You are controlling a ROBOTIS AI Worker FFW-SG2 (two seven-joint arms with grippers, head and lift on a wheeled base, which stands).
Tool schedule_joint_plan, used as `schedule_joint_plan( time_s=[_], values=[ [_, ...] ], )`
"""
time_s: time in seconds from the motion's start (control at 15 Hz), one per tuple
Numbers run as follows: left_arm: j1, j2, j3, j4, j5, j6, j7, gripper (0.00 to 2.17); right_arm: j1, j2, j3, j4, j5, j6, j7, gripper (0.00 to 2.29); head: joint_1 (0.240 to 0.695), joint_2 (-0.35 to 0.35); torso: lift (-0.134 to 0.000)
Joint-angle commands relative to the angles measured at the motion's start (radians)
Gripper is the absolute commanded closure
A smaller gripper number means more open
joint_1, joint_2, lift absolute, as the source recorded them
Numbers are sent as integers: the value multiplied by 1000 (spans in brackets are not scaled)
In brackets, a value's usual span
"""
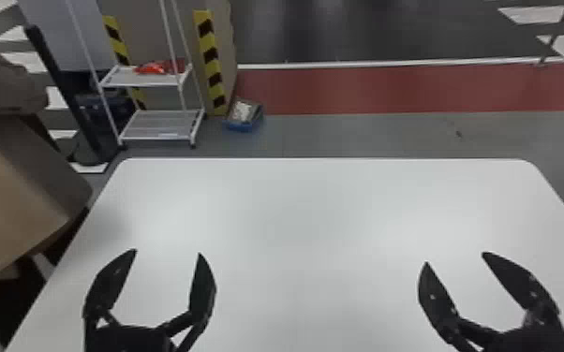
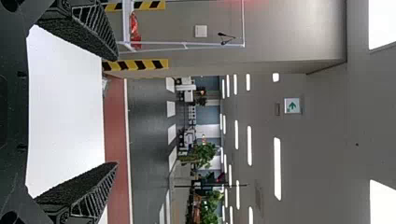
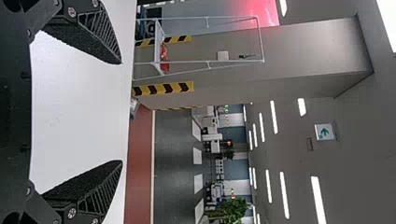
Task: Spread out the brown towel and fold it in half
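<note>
My left gripper stands open over the left part of the white table, with nothing between its fingers. Over the right part is my right gripper, also open and holding nothing. In the left wrist view the left gripper has its two black fingers wide apart; the right gripper looks the same in the right wrist view. Tan-brown fabric hangs beside the table at the head view's left edge, by a person; whether it is the towel or clothing, I cannot tell.
A person's sleeve is at the far left, close to the table's left side. Beyond the table stand a white shelf rack with a red item on its upper shelf, and a blue box on the floor.
</note>
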Motion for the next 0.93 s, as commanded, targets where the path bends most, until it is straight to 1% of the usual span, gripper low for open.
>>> schedule_joint_plan(
  time_s=[0.0, 0.33, 0.87],
  values=[
    [-15, -2, -2, -2, -14, 17, 1, 83, -2, 2, -6, 1, -1, 20, -14, 137, 695, 80, -57],
    [-43, -7, -28, 10, -26, 54, 29, 83, -14, 2, -16, 24, -15, 20, -15, 140, 695, 56, -57],
    [-58, -8, -63, 23, -43, 70, 35, 83, -28, -4, -29, 27, -30, 29, -23, 140, 695, 12, -57]
  ],
)
